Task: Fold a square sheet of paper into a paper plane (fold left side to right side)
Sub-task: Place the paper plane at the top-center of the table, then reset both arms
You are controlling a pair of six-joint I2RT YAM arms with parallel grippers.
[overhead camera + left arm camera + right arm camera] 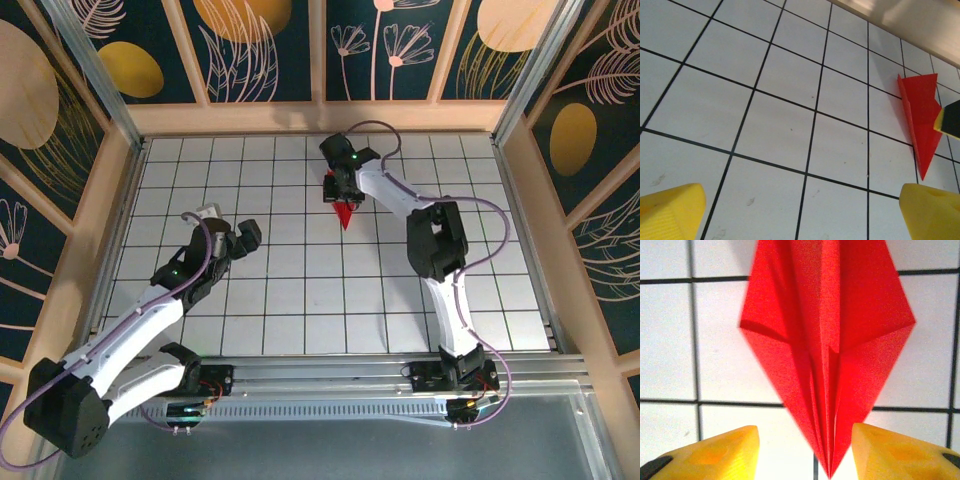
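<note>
**Item: paper plane [830, 340].** Bright red, folded into a slim pointed dart with a centre crease. It lies on the white gridded surface [300, 300], towards the far side and about mid-width. Seen from above, its sharp tip points back at the arm bases. In the right wrist view one side flap lifts a little and casts a shadow beneath it.

**Item: right hand [807, 452].** Reached out over the far end of the dart. Its yellow fingers [715, 455] are parted, with the narrow end of the paper lying loose in the gap. One pad sits just beside the paper's edge, the other is apart from it. Nothing is grasped.

**Item: left hand [245, 235].** Spread wide and holding nothing. It hangs over bare tiles well to the left of the dart, which shows at the edge of its own camera.

**Step in hand:** By my judgement the folding is done or very nearly so, and this is the letting-go.

**Next move calls for:** A straight lift of the right hand, so neither pad snags or drags the light paper. The raised flap may want a firm press along its crease.
</note>
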